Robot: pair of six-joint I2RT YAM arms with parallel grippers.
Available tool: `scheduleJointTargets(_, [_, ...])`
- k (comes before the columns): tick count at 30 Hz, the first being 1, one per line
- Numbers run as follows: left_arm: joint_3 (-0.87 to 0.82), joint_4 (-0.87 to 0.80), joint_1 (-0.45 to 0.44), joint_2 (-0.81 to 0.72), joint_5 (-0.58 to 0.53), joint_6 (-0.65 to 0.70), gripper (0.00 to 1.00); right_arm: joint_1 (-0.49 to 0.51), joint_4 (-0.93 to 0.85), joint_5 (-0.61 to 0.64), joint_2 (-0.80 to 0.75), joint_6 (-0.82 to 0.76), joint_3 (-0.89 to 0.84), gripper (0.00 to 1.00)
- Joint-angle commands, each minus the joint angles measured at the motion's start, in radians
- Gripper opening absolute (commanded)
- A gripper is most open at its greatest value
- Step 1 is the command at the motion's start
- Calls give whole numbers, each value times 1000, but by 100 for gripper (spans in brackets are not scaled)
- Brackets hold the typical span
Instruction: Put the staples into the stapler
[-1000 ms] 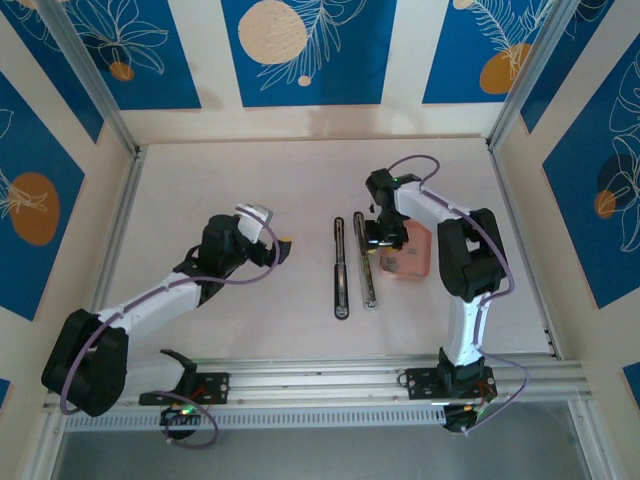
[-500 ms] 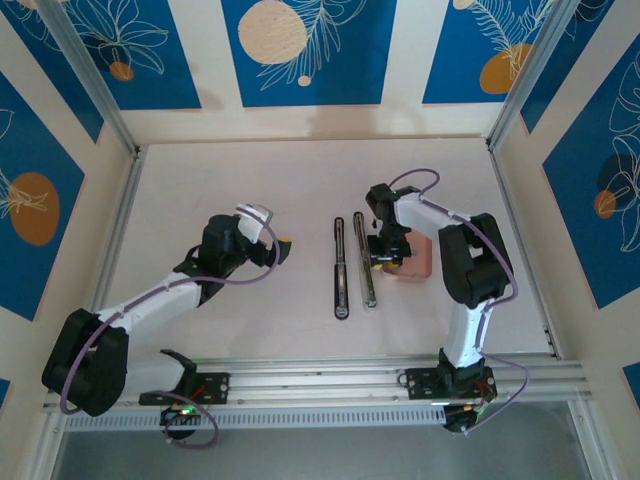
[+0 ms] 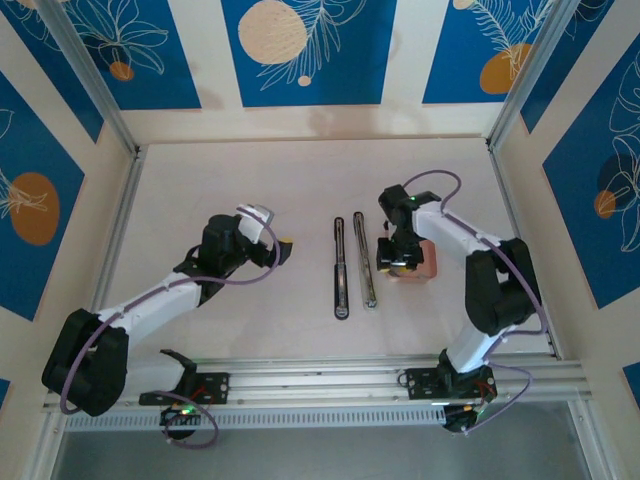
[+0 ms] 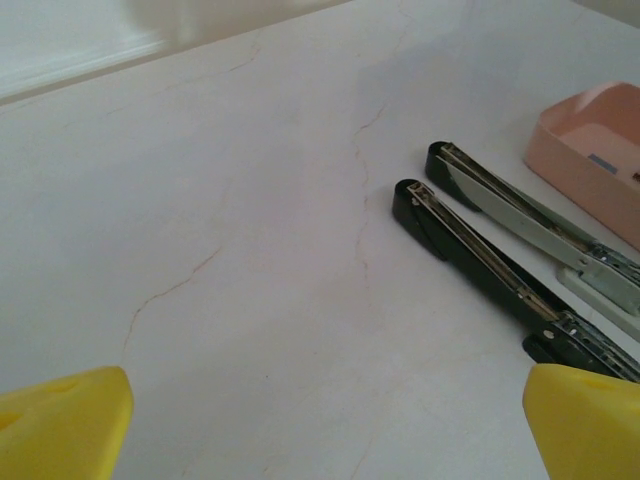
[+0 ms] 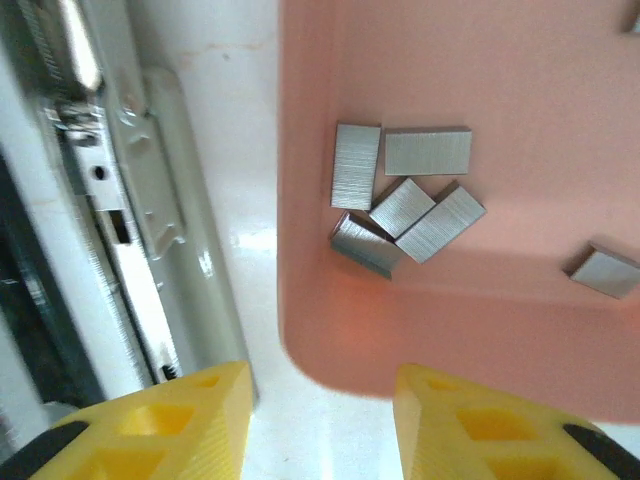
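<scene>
Now the right gripper (image 3: pixel 393 262) hangs over the pink tray (image 3: pixel 428 268), at the tray's near left corner. A second ago it was at the far left side of the tray, so it has slid along toward the robot, and its arm has swung out past the tray's right side.

From the right wrist, the yellow fingers (image 5: pixel 160 420) have a small gap between them and hold nothing. The staples (image 5: pixel 400 200) lie in a little pile inside the tray, just ahead of the fingers, and one more bit (image 5: pixel 605 272) lies off to the right.

So I think no staples are picked up yet, and the grab has to come next.

Two long staplers lie open side by side just left of the tray. The left gripper (image 3: pixel 280 250) has not moved. It waits far left of the tray, fingers wide and empty.
</scene>
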Motion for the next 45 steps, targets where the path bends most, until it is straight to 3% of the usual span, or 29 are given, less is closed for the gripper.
scheduleJointTargets(1, [5,27,9,-15,60,-12,100,-56,1,-67,-42,-44,61,43])
scheduleJointTargets(9, [32,-8,8,16,41,13,100,-174,-31,-7,136,-160,227,37])
scheduleJointTargets(21, [48,25,8,111,37,-2,100,-205,-22,20,367,-204,361,33])
scheduleJointTargets(36, [74,8,8,143,30,15,100,-217,-15,17,471,-215,414,33])
scheduleJointTargets(45, [88,-8,9,150,41,27,100,-215,5,26,512,-198,397,16])
